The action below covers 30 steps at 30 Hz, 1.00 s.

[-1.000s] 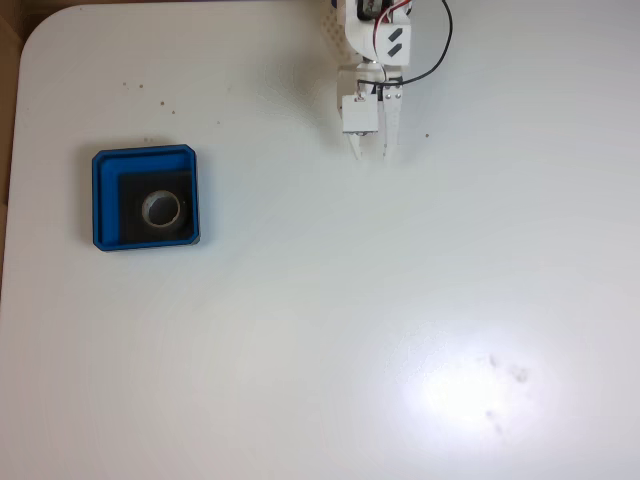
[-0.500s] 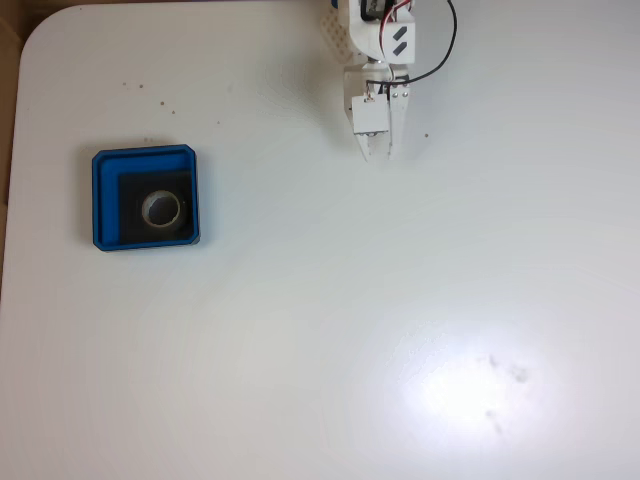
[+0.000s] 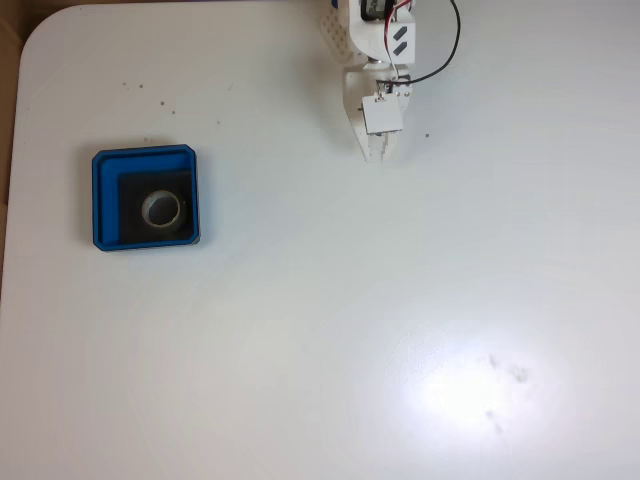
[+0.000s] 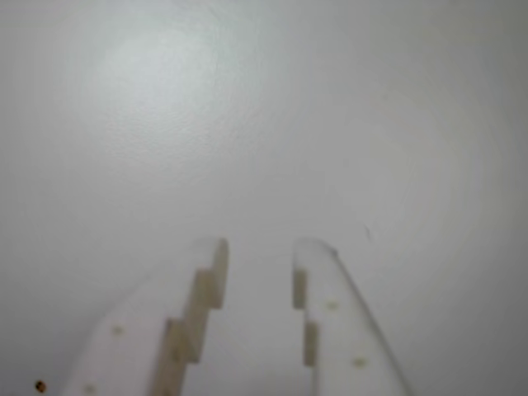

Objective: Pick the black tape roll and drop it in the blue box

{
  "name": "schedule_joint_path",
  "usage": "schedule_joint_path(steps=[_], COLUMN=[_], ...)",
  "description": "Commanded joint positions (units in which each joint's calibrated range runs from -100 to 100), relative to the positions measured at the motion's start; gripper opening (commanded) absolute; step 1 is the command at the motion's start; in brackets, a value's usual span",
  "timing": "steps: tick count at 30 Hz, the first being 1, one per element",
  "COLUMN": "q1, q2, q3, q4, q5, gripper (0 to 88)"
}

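**Tape already in the box; arm parked empty at the far edge**

Nearest the camera in the fixed view, you had nothing but bare white table (image 3: 320, 350), with a bright glare patch and a few faint smudges toward 5 o'clock.

Farther up, at about 9 o'clock from the table's centre, the blue box (image 3: 103, 200) sat flat on the table. The black tape roll (image 3: 162, 208) lay inside it on the dark floor, its pale core ring and open centre facing up, roughly central in the box. As far as the pictures showed, the drop you were asked for had been made: the roll was within the walls, touching nothing outside them.

Farthest off, at about 12 o'clock, the gripper (image 3: 379, 153) hung from the arm near the top edge of the table, well apart from the box and pointing down the picture. From that view its fingers looked close together. In the wrist view the gripper (image 4: 260, 247) showed a narrow gap between the two white fingers (image 4: 202, 289), with only blank table beyond and nothing held between them. So you had the jaws slightly apart and empty.

My judgement: pick and drop were both finished, and nothing was left for you except perhaps settling the arm at rest. A few dark specks near the far left of the table were no part of the job.
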Motion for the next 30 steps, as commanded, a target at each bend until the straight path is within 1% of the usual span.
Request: schedule_joint_path(steps=[1, 7, 14, 30], q1=[-0.3, -0.3, -0.2, 0.0], q2=[-0.4, -0.5, -0.4, -0.4], q3=[-0.2, -0.6, -0.1, 0.0], q4=[-0.9, -1.9, -10.4, -10.1], q5=[0.9, 0.9, 1.1, 0.9], gripper=[1.4, 1.4, 1.4, 1.8])
